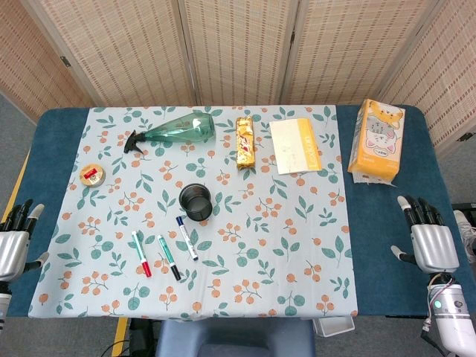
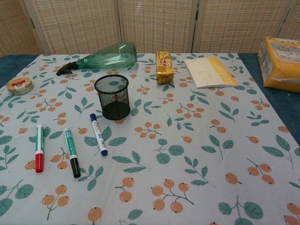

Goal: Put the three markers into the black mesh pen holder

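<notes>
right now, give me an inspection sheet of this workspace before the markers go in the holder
surface: blue table under a leaf-print cloth
job's things: black mesh pen holder upright, empty; red marker, green marker, blue marker lying apart in front of it
clutter: green spray bottle on its side, tape roll, gold packet, booklet, tissue box
robot hands: left robot hand and right robot hand open, at table edges
cables: wires at right wrist
surroundings: woven folding screen
</notes>
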You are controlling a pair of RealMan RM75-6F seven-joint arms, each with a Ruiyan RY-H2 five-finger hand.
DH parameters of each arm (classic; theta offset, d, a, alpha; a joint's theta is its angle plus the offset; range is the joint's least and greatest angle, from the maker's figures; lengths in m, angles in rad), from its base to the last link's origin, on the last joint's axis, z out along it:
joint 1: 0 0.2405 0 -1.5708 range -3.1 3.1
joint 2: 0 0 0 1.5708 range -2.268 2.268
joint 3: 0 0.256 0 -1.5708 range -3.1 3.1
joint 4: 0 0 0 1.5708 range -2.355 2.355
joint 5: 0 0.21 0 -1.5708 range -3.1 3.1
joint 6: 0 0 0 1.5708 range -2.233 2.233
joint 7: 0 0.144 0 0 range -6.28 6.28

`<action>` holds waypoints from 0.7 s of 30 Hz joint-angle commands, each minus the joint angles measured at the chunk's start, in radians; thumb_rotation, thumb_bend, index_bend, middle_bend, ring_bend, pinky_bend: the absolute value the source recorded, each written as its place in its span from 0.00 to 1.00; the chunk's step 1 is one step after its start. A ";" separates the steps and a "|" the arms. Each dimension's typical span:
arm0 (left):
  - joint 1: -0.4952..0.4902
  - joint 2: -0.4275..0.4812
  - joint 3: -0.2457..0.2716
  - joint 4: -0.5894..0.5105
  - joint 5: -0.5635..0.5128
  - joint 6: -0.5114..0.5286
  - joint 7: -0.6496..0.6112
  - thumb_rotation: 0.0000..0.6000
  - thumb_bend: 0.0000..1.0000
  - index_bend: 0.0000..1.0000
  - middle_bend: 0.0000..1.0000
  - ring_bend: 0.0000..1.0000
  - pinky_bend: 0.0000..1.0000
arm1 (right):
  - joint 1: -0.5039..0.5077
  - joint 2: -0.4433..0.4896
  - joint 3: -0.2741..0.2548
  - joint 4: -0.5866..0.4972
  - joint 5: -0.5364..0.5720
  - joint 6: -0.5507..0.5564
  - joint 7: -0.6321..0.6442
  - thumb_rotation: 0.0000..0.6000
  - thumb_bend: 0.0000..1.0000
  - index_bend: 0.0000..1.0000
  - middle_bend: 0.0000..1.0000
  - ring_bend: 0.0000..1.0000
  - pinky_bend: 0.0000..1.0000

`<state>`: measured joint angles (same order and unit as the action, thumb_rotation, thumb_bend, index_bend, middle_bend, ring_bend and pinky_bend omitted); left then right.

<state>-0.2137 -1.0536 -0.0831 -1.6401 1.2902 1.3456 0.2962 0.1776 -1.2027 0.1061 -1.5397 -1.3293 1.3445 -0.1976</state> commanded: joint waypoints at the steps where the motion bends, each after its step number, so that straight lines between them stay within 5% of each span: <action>1: 0.002 0.002 -0.003 -0.016 -0.007 0.007 0.015 1.00 0.23 0.00 0.00 0.04 0.32 | -0.002 0.002 -0.002 -0.006 -0.011 0.004 0.006 1.00 0.15 0.02 0.04 0.05 0.11; 7: -0.006 0.053 0.002 -0.112 0.023 0.009 0.062 1.00 0.23 0.00 0.00 0.04 0.32 | -0.009 0.021 -0.023 -0.021 -0.054 0.012 0.039 1.00 0.15 0.02 0.04 0.05 0.11; 10: -0.020 0.056 -0.002 -0.126 0.043 0.020 0.130 1.00 0.23 0.00 0.04 0.12 0.32 | -0.007 0.023 -0.032 -0.022 -0.069 0.006 0.046 1.00 0.15 0.02 0.04 0.05 0.11; 13: -0.049 0.029 -0.002 -0.089 0.129 0.034 0.160 1.00 0.23 0.00 0.44 0.53 0.51 | -0.003 0.027 -0.035 -0.023 -0.082 0.001 0.059 1.00 0.16 0.02 0.04 0.05 0.11; 14: -0.067 0.009 0.001 -0.044 0.209 0.049 0.127 1.00 0.23 0.01 0.63 0.72 0.68 | -0.001 0.026 -0.035 -0.020 -0.087 0.002 0.061 1.00 0.16 0.02 0.04 0.05 0.11; 16: -0.100 -0.023 0.016 0.047 0.326 0.060 0.031 1.00 0.23 0.09 0.82 0.88 0.86 | 0.002 0.023 -0.034 -0.016 -0.090 -0.001 0.061 1.00 0.16 0.02 0.04 0.05 0.11; 18: -0.142 -0.029 0.049 0.114 0.421 0.032 -0.118 1.00 0.23 0.25 0.90 0.95 0.93 | 0.005 0.019 -0.035 -0.012 -0.085 -0.010 0.057 1.00 0.16 0.02 0.04 0.05 0.11; 21: -0.205 -0.045 0.068 0.215 0.515 0.011 -0.247 1.00 0.23 0.36 0.93 0.97 0.95 | 0.009 0.013 -0.033 -0.010 -0.077 -0.019 0.044 1.00 0.15 0.02 0.04 0.05 0.11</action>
<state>-0.3233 -1.0572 -0.0546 -1.5843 1.6486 1.3741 0.2599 0.1848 -1.1873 0.0718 -1.5510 -1.4090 1.3283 -0.1492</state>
